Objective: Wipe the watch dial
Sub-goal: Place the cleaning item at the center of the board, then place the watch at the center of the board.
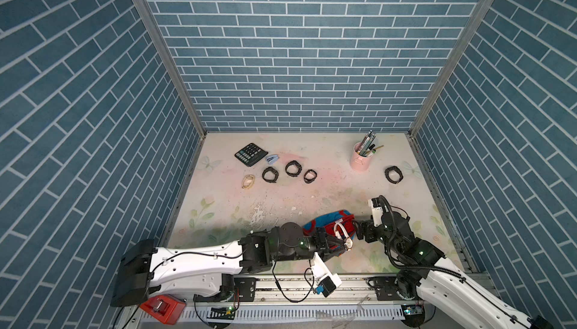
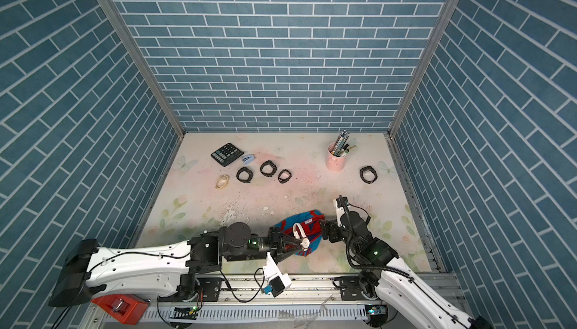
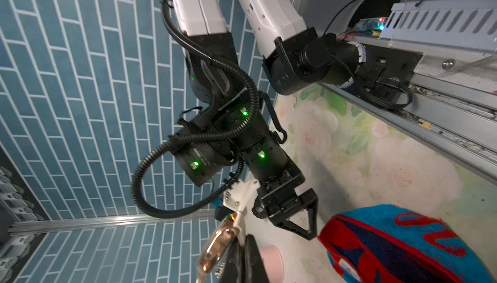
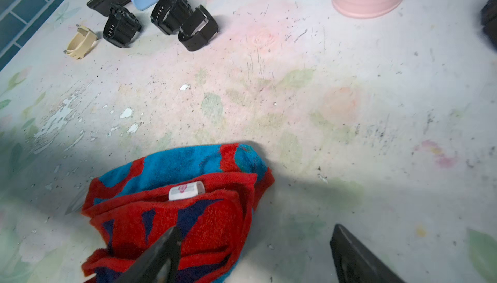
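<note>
One round gold-rimmed watch (image 1: 347, 243) near crumpled terry towel (image 1: 324, 218)

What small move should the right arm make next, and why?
Probably close the right gripper on the towel: its jaws stand open with the towel's edge between them, while the left gripper holds the watch close by.

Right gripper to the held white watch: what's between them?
Only the red and blue towel, lying from beneath the watch to the open right gripper, in both top views.
</note>
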You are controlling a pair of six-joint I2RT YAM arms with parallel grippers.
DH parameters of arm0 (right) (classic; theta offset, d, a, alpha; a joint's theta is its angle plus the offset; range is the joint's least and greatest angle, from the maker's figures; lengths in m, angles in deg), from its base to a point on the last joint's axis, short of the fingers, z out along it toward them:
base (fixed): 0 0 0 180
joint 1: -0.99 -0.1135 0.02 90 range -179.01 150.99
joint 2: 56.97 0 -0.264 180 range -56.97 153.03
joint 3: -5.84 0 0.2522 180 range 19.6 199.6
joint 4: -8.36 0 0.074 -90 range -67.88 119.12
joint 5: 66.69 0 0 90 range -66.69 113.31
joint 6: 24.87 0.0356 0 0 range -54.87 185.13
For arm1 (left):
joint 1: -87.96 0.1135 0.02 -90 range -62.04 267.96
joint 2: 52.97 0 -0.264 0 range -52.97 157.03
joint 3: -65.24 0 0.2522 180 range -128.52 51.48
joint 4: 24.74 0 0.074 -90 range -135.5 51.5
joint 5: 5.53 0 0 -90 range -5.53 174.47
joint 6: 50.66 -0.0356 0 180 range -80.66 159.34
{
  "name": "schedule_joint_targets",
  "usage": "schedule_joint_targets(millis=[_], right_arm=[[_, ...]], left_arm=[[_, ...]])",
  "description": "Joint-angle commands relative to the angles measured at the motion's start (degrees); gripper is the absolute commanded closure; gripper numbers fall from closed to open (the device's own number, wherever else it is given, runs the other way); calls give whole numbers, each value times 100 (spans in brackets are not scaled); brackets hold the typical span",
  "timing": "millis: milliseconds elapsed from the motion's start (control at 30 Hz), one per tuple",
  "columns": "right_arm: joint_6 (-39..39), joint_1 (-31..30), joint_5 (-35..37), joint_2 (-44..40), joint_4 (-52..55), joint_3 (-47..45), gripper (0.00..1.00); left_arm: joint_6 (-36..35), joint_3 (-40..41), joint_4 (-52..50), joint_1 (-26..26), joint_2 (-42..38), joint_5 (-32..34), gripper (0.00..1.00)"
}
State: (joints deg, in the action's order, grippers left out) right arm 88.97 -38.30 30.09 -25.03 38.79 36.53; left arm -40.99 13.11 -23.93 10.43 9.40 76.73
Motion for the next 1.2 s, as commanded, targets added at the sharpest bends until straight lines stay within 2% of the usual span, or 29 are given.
schedule_joint_targets(millis=[0, 133, 333, 533, 700, 767, 867, 1000, 1167], right_arm=[[-318, 18, 450, -94, 149, 183, 13], [-407, 18, 906, -246, -90, 127, 14], [-423, 17, 2438, -935, -501, -198, 15], [-1052, 20, 2935, -1487, -1696, -731, 13], [-1179, 27, 3224, -821, -2822, -998, 12], [-1183, 26, 3334, -432, -3046, -989, 11], [-1136, 21, 3314, -66, -3307, -997, 10], [-1184, 44, 3353, 223, -3820, -1236, 10], [-995, 77, 3334, 450, -3866, -1363, 8]], left_arm=[[399, -137, -207, 24, 244, 598, 100], [695, -336, -46, 261, 437, 888, 100], [1694, -373, 214, 961, 404, 506, 100], [2923, -963, -596, 1705, 718, 598, 100], [3832, -1440, -1186, 2383, 1033, 1090, 100], [4326, -1709, -1589, 2759, 1182, 986, 100], [4534, -1823, -1740, 3095, 1403, 924, 100], [5175, -2094, -1939, 3542, 1804, 636, 100], [5743, -2658, -2521, 4051, 2622, 282, 100]])
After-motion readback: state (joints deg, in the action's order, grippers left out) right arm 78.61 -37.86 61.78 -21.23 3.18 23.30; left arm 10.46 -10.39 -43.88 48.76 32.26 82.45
